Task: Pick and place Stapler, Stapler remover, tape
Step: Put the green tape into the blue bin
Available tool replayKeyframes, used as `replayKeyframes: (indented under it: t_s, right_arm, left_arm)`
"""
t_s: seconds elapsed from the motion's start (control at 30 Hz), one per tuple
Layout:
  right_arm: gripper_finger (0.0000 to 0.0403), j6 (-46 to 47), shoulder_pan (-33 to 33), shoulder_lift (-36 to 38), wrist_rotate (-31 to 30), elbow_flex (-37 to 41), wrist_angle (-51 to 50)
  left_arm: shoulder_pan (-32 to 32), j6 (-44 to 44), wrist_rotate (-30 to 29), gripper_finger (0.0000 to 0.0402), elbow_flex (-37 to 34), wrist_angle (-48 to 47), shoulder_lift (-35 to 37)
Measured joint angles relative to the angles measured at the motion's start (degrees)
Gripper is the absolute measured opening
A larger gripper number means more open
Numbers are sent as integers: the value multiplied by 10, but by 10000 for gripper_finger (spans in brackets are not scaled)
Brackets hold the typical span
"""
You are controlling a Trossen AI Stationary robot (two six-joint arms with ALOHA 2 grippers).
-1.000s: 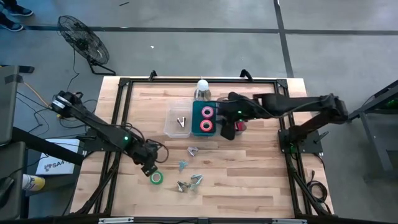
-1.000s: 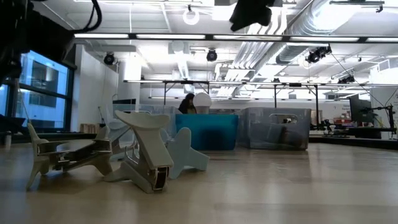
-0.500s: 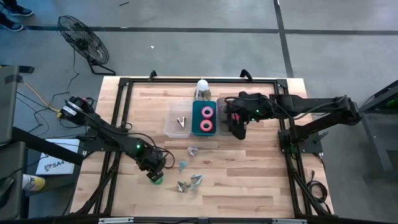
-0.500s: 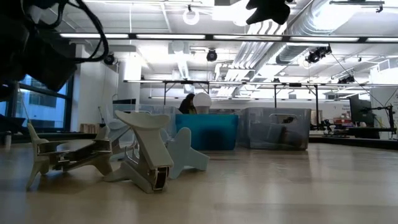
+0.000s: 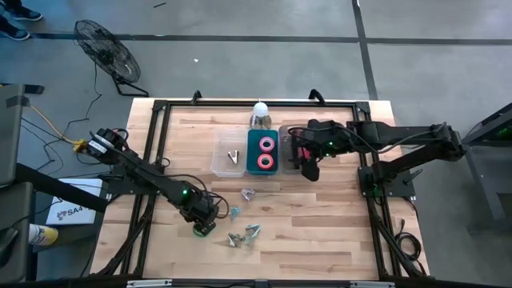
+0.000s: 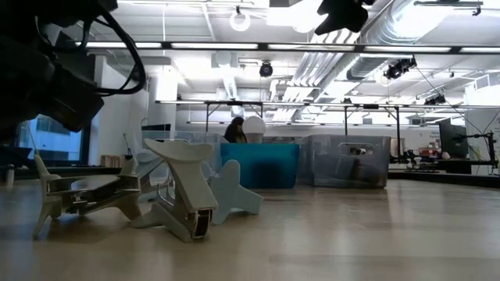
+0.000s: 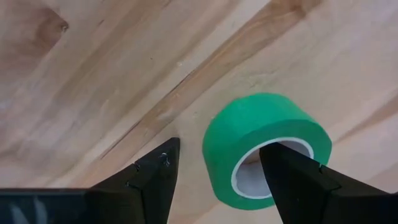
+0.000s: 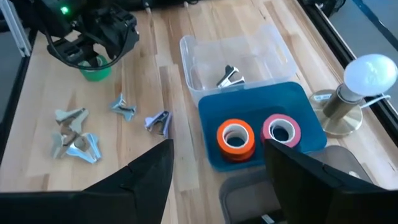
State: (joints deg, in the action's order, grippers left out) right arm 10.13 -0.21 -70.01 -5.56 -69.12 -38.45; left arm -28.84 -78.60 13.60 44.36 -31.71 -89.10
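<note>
Left pincer (image 7: 214,171): fingers spread, one finger (image 7: 152,180) on bare wood, the other (image 7: 298,183) over the hollow centre of the green tape roll (image 7: 267,149); nothing gripped. In the high view it sits at about 7 o'clock on the surface (image 5: 320,232).
Right pincer (image 8: 217,174): fingers apart and empty, hanging over the grey bin (image 5: 290,136) at about 1 o'clock.
Stapler (image 5: 295,153): red body partly visible in the grey bin, under the right arm.
Tape in teal bin (image 8: 311,115): an orange roll (image 8: 235,137) and a pink roll (image 8: 281,130) lie side by side.
Clear bin (image 8: 249,53): left of the teal bin, holding one staple remover (image 8: 229,76).
Loose staple removers (image 8: 71,134): scattered at about 6 o'clock, just beside the green roll; two more (image 8: 140,113) lie between them and the bins.
Lamp (image 8: 357,93): white globe on a metal base, at 12 o'clock behind the bins.
Low view: the removers (image 6: 148,191) fill the foreground and hide part of the teal bin (image 6: 262,164).
</note>
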Motion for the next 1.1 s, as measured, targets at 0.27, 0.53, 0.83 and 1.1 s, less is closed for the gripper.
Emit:
replayKeyframes:
  t_s: [0.27,0.53,0.83,1.1]
  right_arm:
    - [231,-8,0,0,-1,0,-2]
    - [231,-16,0,0,-3,0,-3]
    - [232,-27,0,0,-3,0,-3]
    - [232,-27,0,0,-3,0,4]
  left_arm:
    - [0,-2,8,177,-1,-7,-10]
    - [0,-3,11,80,-2,-20,-11]
    - [0,14,10,37,11,-38,-11]
    - [15,85,-85,37,98,-104,-12]
